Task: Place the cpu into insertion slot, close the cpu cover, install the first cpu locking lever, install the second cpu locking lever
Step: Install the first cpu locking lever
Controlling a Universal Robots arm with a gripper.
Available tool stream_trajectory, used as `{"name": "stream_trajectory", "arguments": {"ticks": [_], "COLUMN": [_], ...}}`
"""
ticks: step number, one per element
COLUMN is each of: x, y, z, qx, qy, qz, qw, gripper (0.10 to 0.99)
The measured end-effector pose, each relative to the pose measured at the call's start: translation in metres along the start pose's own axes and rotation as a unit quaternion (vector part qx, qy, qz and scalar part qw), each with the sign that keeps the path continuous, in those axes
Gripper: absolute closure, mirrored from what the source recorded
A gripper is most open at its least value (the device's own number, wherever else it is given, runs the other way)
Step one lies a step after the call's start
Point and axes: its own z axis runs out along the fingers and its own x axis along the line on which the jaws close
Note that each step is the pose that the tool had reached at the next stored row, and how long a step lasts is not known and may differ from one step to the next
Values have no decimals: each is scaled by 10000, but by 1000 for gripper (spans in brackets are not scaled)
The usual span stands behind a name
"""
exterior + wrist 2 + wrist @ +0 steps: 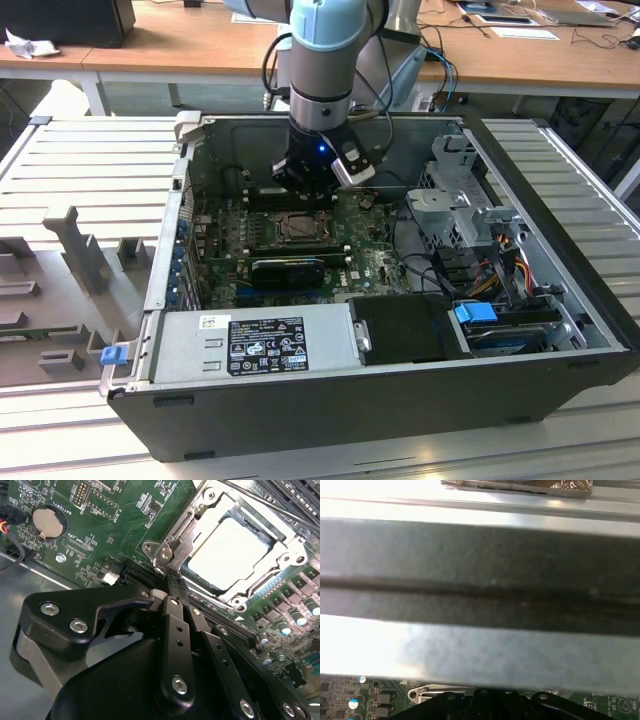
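1. The pincer points down into the open computer case. In the second wrist view its two slim black fingers lie pressed together with no gap between them, and nothing is held between them.

2. The fingertips meet right at a silver corner of the insertion slot, touching or almost touching the metal lever fitting there; I cannot tell which.

3. The cpu lies just beyond the fingertips, seated flat in the slot, its pale silver top showing through the window of the cpu cover. The cover appears to lie down flat around the chip.

4. A thin locking lever runs as a straight rod along the far side of the slot, away from the pincer.

5. Farther out lies the green motherboard, with a round coin battery off to one side.

6. In the exterior view the arm stands upright over the slot mid-board.
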Motion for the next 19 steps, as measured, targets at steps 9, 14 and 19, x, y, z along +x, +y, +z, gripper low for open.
{"name": "stream_trajectory", "arguments": {"ticks": [9, 14, 19], "x": [1, 2, 3], "y": [-21, -41, -51], "z": [-104, -106, -108], "qx": [0, 0, 0], "qy": [0, 0, 0], "qz": [0, 0, 0], "qw": [10000, 10000, 10000], "gripper": [980, 980, 980]}}
